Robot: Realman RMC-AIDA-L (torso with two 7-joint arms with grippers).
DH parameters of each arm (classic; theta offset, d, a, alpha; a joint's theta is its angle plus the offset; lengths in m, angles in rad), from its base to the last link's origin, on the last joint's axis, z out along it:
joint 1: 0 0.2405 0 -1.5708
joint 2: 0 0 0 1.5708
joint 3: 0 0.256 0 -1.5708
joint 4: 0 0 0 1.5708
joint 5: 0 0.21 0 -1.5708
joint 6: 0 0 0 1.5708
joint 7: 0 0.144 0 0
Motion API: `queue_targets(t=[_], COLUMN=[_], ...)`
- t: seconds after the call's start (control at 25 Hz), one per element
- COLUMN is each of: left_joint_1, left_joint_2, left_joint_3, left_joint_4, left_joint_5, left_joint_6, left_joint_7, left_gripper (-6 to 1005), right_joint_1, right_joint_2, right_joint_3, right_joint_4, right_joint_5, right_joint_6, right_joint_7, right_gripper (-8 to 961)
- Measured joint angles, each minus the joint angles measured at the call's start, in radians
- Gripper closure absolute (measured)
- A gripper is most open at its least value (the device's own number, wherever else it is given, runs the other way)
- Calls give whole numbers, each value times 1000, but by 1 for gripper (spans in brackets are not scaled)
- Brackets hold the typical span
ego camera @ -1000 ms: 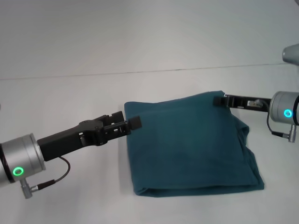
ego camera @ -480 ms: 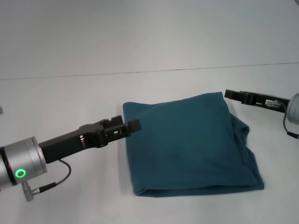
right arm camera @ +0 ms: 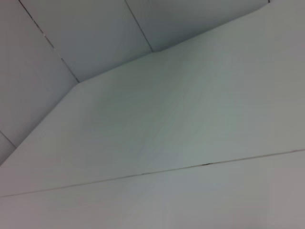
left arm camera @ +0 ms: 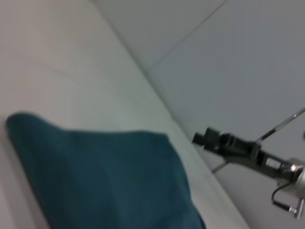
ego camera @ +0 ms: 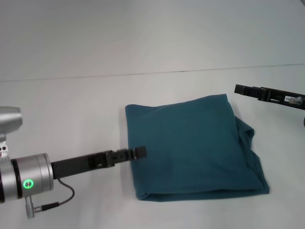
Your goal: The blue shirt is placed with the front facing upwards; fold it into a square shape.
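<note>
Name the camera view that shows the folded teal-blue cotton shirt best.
The head view: the whole folded teal-blue cotton shirt lies on the white table, all edges visible, between the left gripper and right gripper. The left wrist view catches only part of it; the right wrist view shows none.

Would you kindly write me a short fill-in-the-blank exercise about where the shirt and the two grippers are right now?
1. The shirt lies folded on the ____ table.
2. The left gripper is at the shirt's ____ edge.
3. The right gripper is near the shirt's far ____ corner, holding no cloth.
4. No ____ shows on the shirt's upper face.

Missing words: white; left; right; print
</note>
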State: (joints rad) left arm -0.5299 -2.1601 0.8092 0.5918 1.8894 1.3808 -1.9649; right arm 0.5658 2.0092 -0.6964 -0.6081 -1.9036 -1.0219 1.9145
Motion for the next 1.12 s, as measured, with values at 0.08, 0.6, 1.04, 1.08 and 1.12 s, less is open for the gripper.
queue_targets(t=[0.08, 0.6, 1.04, 1.08, 1.12], left_joint_1=[-10, -48, -84, -86, -86], left_joint_2=[2, 3, -1, -1, -1], left_joint_3=[1, 75, 135, 136, 137], left_joint_4=[10, 63, 51, 50, 50], left_joint_5=[55, 210, 232, 234, 234], left_joint_6=[-1, 6, -27, -28, -28], left_joint_7=[-53, -246, -286, -286, -286], left_gripper=[38, 37, 38, 38, 38], right_joint_1=[-1, -3, -9, -10, -11], right_joint_2=[-6, -34, -39, -40, -40], right_joint_3=[0, -7, -6, -6, -5], right_joint_4=[0, -2, -2, -2, -2], right_joint_5=[-1, -3, -3, -3, -3], right_joint_6=[-5, -19, -20, -20, -20], right_joint_7=[6, 24, 25, 25, 25], right_gripper=[203, 203, 202, 202, 202])
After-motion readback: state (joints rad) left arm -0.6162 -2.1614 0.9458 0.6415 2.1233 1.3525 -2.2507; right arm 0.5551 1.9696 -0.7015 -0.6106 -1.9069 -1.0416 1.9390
